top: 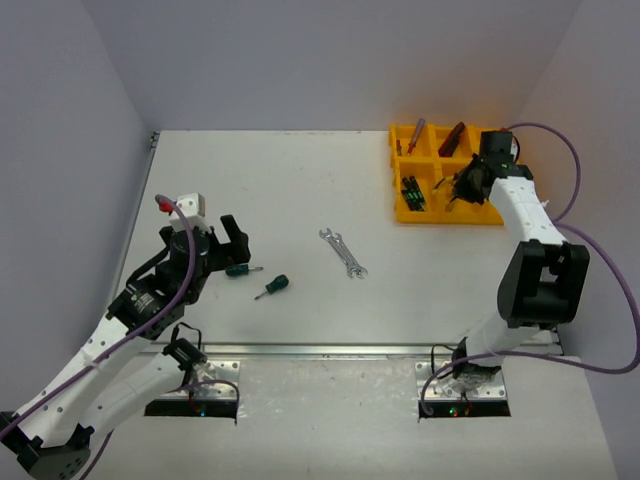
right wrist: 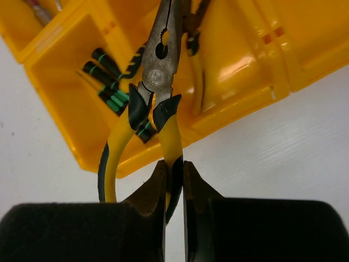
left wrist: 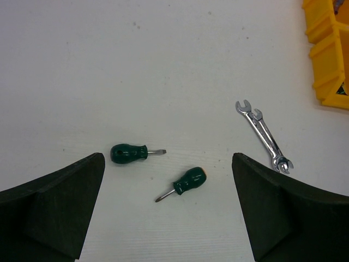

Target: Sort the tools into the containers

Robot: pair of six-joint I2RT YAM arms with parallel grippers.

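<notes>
My right gripper [right wrist: 174,173] is shut on one handle of yellow-black pliers [right wrist: 158,82] and holds them above the yellow tray [top: 405,213], over its front middle compartment. Black-green screwdrivers [right wrist: 112,87] lie in the front left compartment. A blue-red screwdriver [top: 413,134] and red-handled cutters [top: 453,138] sit in back compartments. My left gripper [top: 222,243] is open and empty above two green screwdrivers [left wrist: 128,153] [left wrist: 185,182] on the table. Two silver wrenches [left wrist: 263,136] lie side by side mid-table, also in the top view [top: 342,252].
Grey walls close off the table's left, back and right. The metal rail [top: 320,350] runs along the front edge by the arm bases. A purple cable [top: 580,215] loops around the right arm.
</notes>
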